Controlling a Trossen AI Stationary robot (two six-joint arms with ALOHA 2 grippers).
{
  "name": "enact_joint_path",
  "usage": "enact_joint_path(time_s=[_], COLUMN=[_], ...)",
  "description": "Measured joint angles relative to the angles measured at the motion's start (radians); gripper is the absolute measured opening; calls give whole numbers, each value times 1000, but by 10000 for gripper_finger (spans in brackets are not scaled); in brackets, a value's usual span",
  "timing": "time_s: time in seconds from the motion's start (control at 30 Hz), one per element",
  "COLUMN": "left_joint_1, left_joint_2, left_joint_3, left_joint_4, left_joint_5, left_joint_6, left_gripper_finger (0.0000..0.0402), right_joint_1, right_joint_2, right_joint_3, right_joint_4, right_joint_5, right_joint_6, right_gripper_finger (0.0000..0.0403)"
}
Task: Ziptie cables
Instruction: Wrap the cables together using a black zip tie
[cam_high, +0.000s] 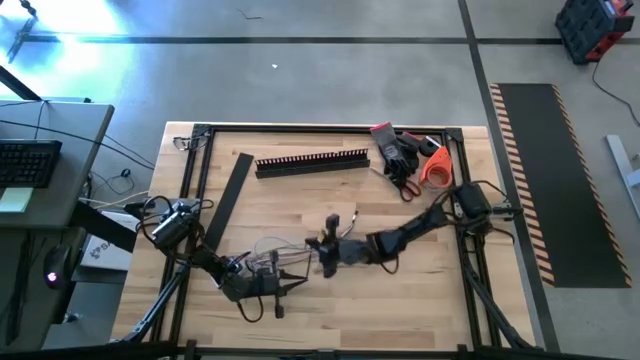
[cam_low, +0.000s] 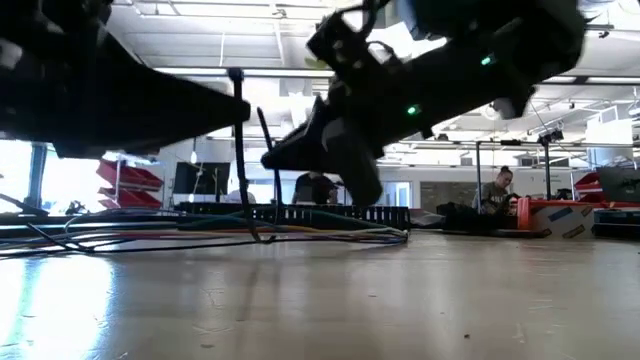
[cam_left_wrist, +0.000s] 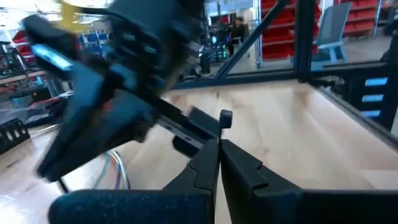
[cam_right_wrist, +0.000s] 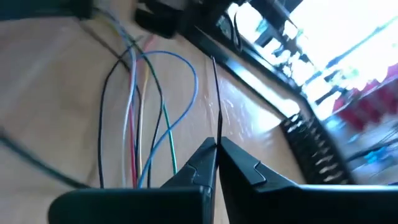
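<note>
the cables (cam_high: 272, 252) lie loose mid-counter (cam_high: 420, 300) between both closed grippers — the right gripper (cam_right_wrist: 217, 147) apparently pinching a thin black ziptie (cam_right_wrist: 216, 93), the left gripper (cam_left_wrist: 219, 144) shut — light, limp wires, best gathered mid-bundle.

cables (cam_right_wrist: 134, 124) — near ends behind end effector

cables (cam_high: 272, 252) between arms, bare table (cam_high: 400, 310) beyond

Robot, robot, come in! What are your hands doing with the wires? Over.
Left hand shut, by the wires. Right hand shut on a thin zip tie over them. Nothing in the way.
</note>
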Motion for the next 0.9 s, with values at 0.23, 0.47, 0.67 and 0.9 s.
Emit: enact_joint_path(time_s=[0.23,0.47,0.67,0.9], left_joint_1=[17,41,60,83], left_joint_2=[0,0,0,0], left_joint_3=[0,0,0,0], left_joint_4=[20,21,19,12], left_joint_5=[25,65,136,188], left_joint_6=[-22,-97,-169,-220], left_gripper_finger=[0,0,0,0], right_joint_1=[79,122,145,174], right_joint_2=[2,2,2,28], right_joint_3=[0,0,0,59], right_joint_4=[6,6,7,-5], right_joint_5=[141,202,222,266], right_joint_6=[-147,-277,-318,-345], right_gripper_finger=[0,0,0,0])
